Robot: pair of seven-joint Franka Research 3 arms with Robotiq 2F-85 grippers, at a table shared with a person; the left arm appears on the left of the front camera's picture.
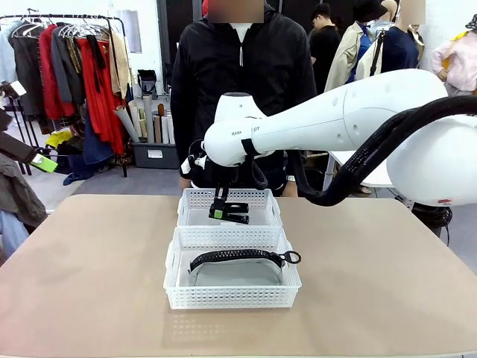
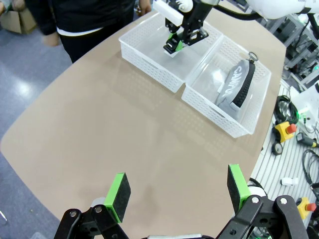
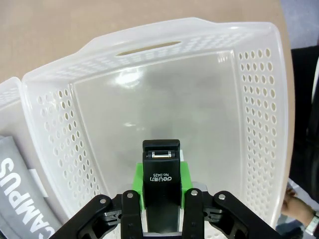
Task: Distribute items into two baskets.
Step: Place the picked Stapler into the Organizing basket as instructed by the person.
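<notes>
A: Right, entry for this moment. The right gripper (image 1: 221, 214) is clenched on the small black stapler (image 1: 237, 213), holding it above the far white perforated plastic basket (image 1: 192, 198), inside the rim line but clear of the floor. In its own wrist view the stapler (image 3: 160, 186) sits between the green pads (image 3: 182, 174), nose pointing into the basket's clear bottom (image 3: 164, 99).

B: And the other item?

A: The flat grey fabric pouch with black zipper (image 1: 237, 265) lies in the near white perforated basket (image 1: 231, 298), ring pull (image 1: 291, 257) towards the right wall. The two baskets touch, long sides together, mid-table.

B: Left arm?

A: The left gripper (image 2: 177, 191) hangs over bare tan table (image 2: 99, 129) well away from the baskets, fingers spread wide, nothing between them.

B: Risks from here?

A: My judgement: the stapler hangs tilted, so a release from this height could make it bounce on the hard clear floor or land against the perforated wall. Lowering first looks safer. Second, the basket is light; a finger catching the rim on the way out could drag it and nudge the near one. The person (image 1: 238, 74) stands just beyond the far edge, hands not over the table.
</notes>
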